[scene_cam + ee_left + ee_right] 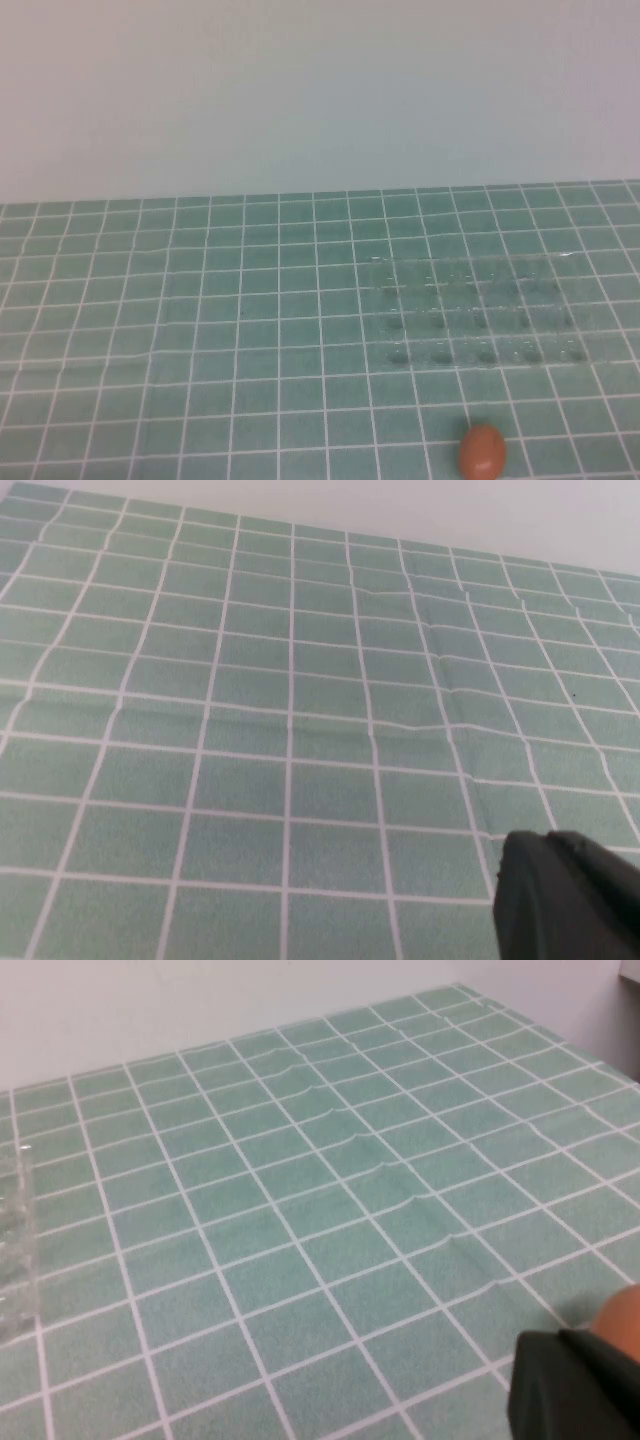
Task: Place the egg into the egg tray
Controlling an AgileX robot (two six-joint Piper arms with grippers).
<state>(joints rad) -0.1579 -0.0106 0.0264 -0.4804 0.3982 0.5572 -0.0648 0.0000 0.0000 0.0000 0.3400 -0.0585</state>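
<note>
Neither gripper appears in the high view. Only a dark piece of the left gripper (565,895) juts into its own wrist view, hanging above bare green grid, and whether it is released or clenched cannot be told from that fragment. Likewise, a dark corner of the right gripper (575,1385) is all that shows in the right wrist view, so its state cannot be told either; an orange-brown curve just beside that corner looks like the egg (622,1318), cut off by the frame edge.

From above, the egg (483,450) lies on the green gridded surface (200,330) at the near edge, partly clipped by the frame, on the robot's right. Beyond it, apart from it, sits the egg tray (475,310), so clear that only faint rims and dimpled cups give it away. Its cups appear to hold nothing. One glinting edge of the egg tray (14,1250) also shows in the right wrist view.
</note>
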